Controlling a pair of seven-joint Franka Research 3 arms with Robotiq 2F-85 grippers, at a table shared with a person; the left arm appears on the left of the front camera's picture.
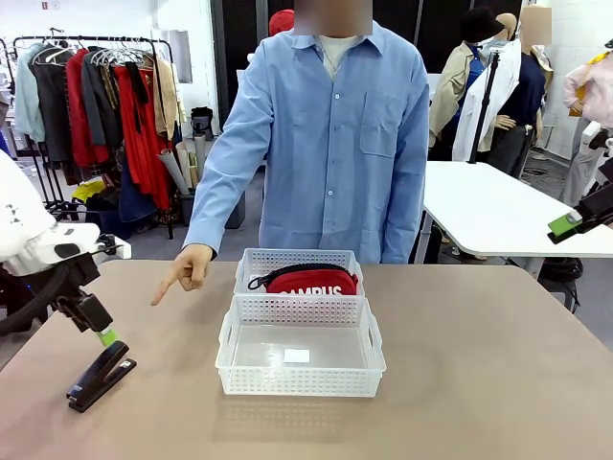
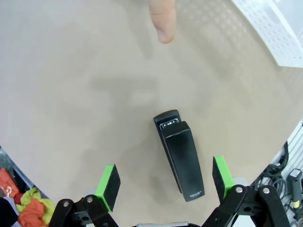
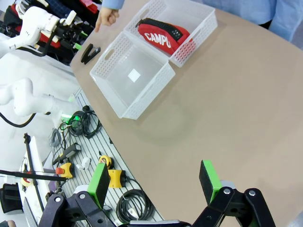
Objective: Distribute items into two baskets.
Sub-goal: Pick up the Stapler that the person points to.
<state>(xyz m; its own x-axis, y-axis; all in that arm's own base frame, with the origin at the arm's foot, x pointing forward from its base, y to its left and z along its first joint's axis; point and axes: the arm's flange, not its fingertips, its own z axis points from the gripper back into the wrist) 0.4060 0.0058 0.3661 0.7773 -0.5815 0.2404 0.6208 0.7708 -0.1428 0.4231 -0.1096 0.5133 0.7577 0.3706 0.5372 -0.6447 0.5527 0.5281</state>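
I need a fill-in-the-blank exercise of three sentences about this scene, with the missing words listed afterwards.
1. The soft zip pouch in the farther white perforated plastic basket is ____ in colour.
2. The black stapler lies on the ____, outside both baskets.
3. The left end effector above the stapler has its jaws ____.
Missing words: red; table; open.

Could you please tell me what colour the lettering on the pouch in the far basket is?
White, on the red pouch; it reads clearest in the right wrist view.
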